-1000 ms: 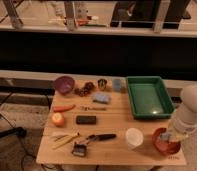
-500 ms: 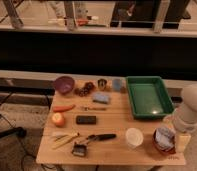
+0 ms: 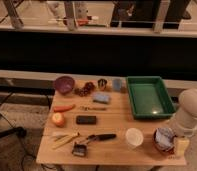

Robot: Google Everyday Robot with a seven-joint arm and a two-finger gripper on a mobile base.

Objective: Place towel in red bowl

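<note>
The red bowl (image 3: 163,141) stands at the table's front right corner. A crumpled pale blue-white towel (image 3: 165,136) lies inside it, filling most of the bowl. My white arm (image 3: 191,111) comes in from the right edge and bends down towards the bowl. My gripper (image 3: 180,144) sits over the bowl's right rim, well above the towel.
A green tray (image 3: 149,95) lies behind the bowl and a white cup (image 3: 134,137) stands just left of it. Further left on the wooden table (image 3: 112,152) are a black-handled tool (image 3: 101,136), a black block (image 3: 86,120), an orange (image 3: 58,119), a carrot (image 3: 64,107), a blue sponge (image 3: 102,97) and a purple bowl (image 3: 64,84).
The towel has come down into the red bowl and now shows in it. My gripper has come down a little over the bowl's right rim.
</note>
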